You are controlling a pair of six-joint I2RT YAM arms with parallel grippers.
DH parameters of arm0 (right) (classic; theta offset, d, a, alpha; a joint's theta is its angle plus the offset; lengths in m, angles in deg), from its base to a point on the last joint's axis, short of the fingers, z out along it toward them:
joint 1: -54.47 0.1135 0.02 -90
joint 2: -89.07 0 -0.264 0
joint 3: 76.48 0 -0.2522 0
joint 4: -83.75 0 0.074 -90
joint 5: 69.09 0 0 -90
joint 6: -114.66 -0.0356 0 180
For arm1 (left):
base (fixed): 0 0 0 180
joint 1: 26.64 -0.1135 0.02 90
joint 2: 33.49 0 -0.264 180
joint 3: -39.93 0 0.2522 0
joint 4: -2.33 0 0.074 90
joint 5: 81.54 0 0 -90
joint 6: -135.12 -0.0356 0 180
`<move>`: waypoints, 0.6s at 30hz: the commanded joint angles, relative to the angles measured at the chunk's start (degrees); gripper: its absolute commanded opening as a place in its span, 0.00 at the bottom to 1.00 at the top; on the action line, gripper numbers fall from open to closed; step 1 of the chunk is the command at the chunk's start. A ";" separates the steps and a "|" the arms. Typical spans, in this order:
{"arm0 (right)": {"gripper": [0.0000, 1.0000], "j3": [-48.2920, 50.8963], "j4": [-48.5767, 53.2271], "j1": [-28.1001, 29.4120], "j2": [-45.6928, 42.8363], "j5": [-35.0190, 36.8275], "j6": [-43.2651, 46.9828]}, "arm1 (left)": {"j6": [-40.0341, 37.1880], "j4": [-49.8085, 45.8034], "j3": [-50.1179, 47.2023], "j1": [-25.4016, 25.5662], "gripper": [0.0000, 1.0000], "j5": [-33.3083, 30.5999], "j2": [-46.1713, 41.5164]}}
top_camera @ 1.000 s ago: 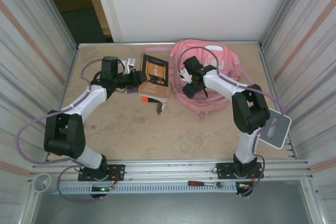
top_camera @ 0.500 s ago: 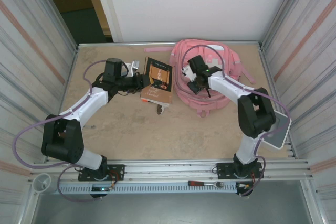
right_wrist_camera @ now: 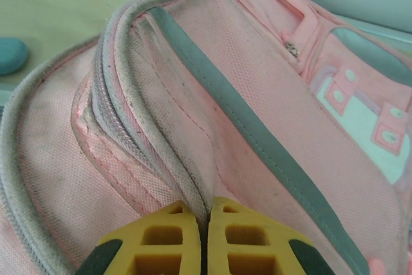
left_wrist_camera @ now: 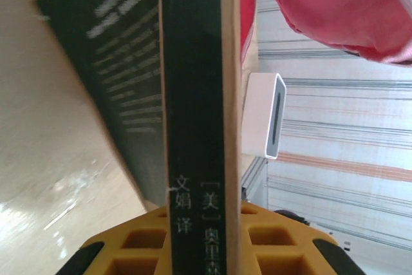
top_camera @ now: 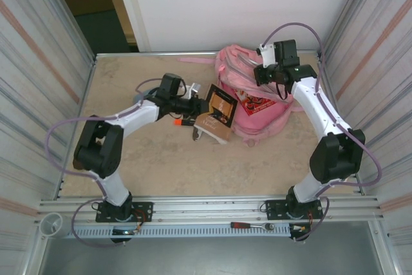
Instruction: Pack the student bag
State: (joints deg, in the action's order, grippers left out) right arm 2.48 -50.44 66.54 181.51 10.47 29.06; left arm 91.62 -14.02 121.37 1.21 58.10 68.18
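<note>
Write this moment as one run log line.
left gripper: shut on book | right gripper: shut on student bag edge | book: not yet in student bag

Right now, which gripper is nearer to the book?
Left. The left gripper is clamped on the book at its spine, touching it. The right gripper is shut on the student bag, pinching its upper edge, apart from the book.
</note>
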 commanded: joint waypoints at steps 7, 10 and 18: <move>0.00 -8.63 -1.47 -2.85 2.65 -10.92 -7.34 | 11.69 14.97 8.36 4.96 0.00 6.74 7.71; 0.00 -8.97 -2.10 -2.85 3.22 -12.36 -7.89 | 17.27 22.14 9.62 5.62 0.00 7.61 9.32; 0.00 -9.93 -1.55 -2.93 4.40 -13.66 -8.14 | 18.76 24.60 15.78 5.98 0.00 6.64 10.48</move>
State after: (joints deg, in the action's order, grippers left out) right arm -3.47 -47.62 63.75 186.67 1.05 23.53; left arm 108.34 3.51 133.59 6.88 62.54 78.74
